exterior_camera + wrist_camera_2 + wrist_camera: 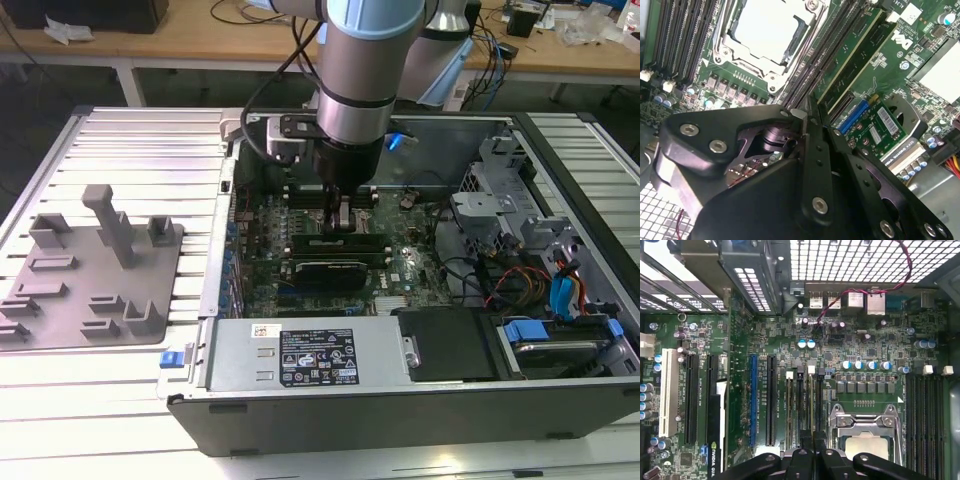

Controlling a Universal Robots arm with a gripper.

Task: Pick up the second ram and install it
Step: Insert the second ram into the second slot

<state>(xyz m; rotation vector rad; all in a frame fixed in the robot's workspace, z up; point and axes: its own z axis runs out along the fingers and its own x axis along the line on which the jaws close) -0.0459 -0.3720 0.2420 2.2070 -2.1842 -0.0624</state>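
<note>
Black gripper [802, 112] linkage is seen closest, with the jaws drawn together to a thin seam in both wrist views. Whether they are clamped on a board edge or merely closed above it cannot be told.

Directly under the gripper, the second ram [335, 243] is found standing on edge in the bank of memory slots [802, 405], just beside the processor socket [767, 30] (its green board and dark chips are best made out in the exterior view). Contact between gripper and stick is suggested there, though it cannot be confirmed. White end clips [811, 369] are seen at the far ends of the slots, but whether they are latched or open cannot be judged.

Farther off, outside the computer case [420, 415] and on the exterior view's left, a gray holder tray [90, 270] is set on the slatted table [140, 150].

The pick-up is judged complete, since the stick is placed at the slots and well apart from the tray. Installation is judged to be in hand, as full seating is not shown.
</note>
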